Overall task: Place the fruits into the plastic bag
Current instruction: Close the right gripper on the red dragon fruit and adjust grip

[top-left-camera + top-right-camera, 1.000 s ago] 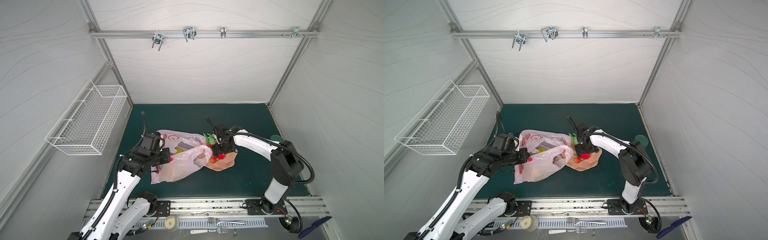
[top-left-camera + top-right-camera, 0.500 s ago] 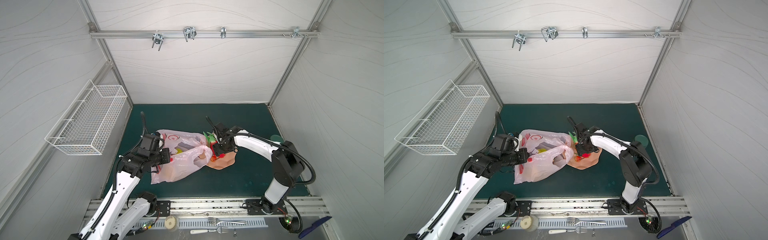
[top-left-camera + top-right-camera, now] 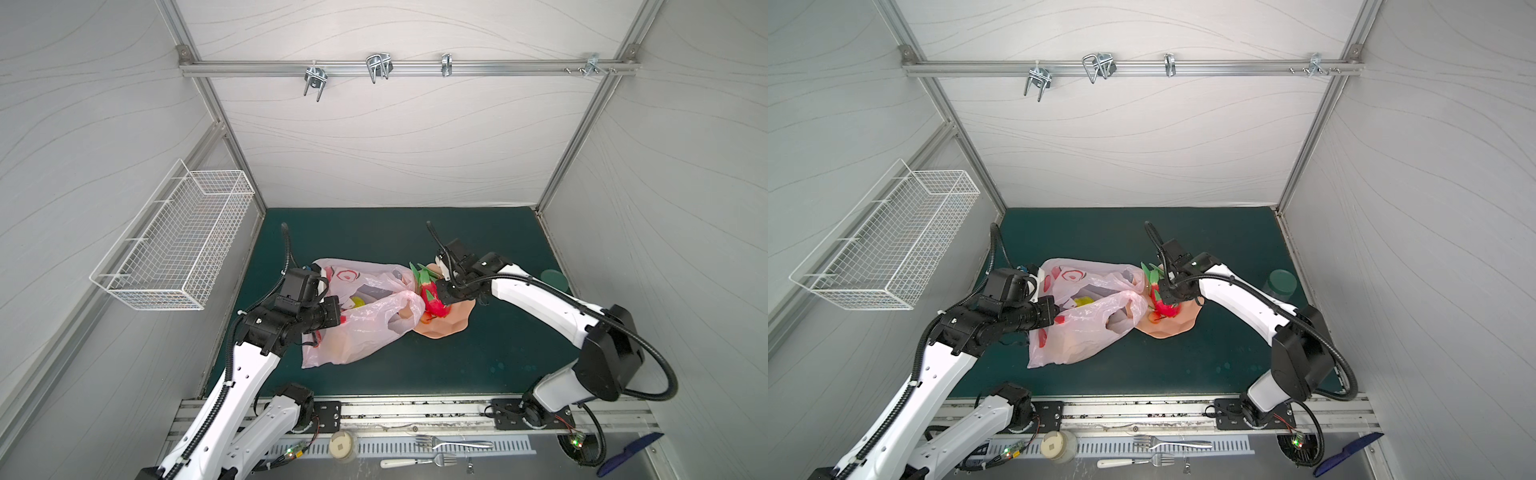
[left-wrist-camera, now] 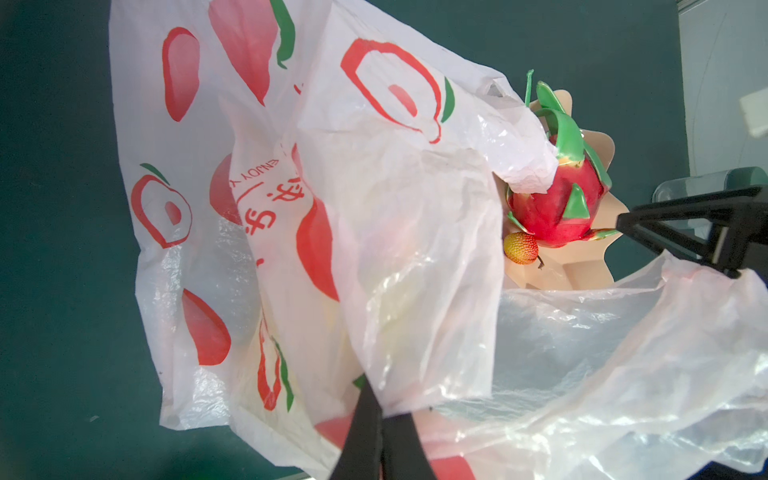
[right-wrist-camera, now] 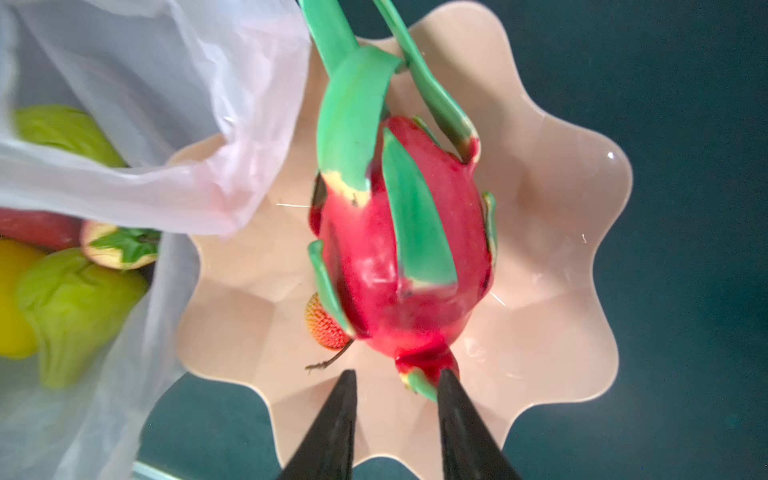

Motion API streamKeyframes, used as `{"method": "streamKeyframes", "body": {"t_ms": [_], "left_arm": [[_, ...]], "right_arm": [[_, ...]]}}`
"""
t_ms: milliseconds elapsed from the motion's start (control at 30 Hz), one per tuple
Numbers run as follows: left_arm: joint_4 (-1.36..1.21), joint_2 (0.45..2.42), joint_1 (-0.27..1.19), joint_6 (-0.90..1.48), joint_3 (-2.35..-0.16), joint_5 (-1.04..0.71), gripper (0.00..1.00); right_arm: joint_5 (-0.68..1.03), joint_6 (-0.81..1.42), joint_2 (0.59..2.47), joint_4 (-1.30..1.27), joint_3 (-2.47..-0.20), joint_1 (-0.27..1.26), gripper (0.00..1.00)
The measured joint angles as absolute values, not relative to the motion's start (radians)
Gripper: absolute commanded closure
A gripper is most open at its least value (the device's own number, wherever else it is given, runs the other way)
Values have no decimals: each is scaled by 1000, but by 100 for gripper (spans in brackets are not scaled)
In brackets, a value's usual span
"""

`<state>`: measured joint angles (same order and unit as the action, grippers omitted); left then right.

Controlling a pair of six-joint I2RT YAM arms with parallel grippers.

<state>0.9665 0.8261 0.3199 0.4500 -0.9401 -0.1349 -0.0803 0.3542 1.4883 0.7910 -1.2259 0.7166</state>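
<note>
Left gripper (image 4: 380, 415) pinched tight on the plastic bag (image 3: 357, 332) beside the peach bowl (image 5: 561, 249), evidently propping its mouth open. Right gripper (image 5: 397, 374), jaws partly apart, hovers just short of the stem end of the dragon fruit (image 5: 374, 249) inside the bowl, not yet clamped.

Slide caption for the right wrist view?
Right gripper open at the base of the dragon fruit in the peach bowl; plastic bag draped over its rim.
</note>
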Motion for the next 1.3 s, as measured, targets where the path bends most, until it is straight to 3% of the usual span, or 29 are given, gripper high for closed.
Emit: {"method": "streamKeyframes", "body": {"t_ms": [133,167,233,367,433,833,1300], "left_arm": [[958,827,320,450,-940,-150,100],[955,828,320,450,-940,-152,100],[948,830,320,450,-940,-158,100],[939,834,320,450,-940,-167,100],[934,835,320,450,-940,-172,100],[913,838,320,449,-927,-217,100],[915,839,320,446,-904,-225,100]], "right_arm": [[-26,382,1435,768,-1226,704,66],[-16,388,1430,760,-1226,702,60],[-3,403,1432,756,-1226,698,35],[-4,402,1452,752,-1216,689,8],[-10,396,1466,749,-1207,687,1],[-45,297,1639,688,-1206,687,1],[-118,253,1708,624,-1206,699,1]]}}
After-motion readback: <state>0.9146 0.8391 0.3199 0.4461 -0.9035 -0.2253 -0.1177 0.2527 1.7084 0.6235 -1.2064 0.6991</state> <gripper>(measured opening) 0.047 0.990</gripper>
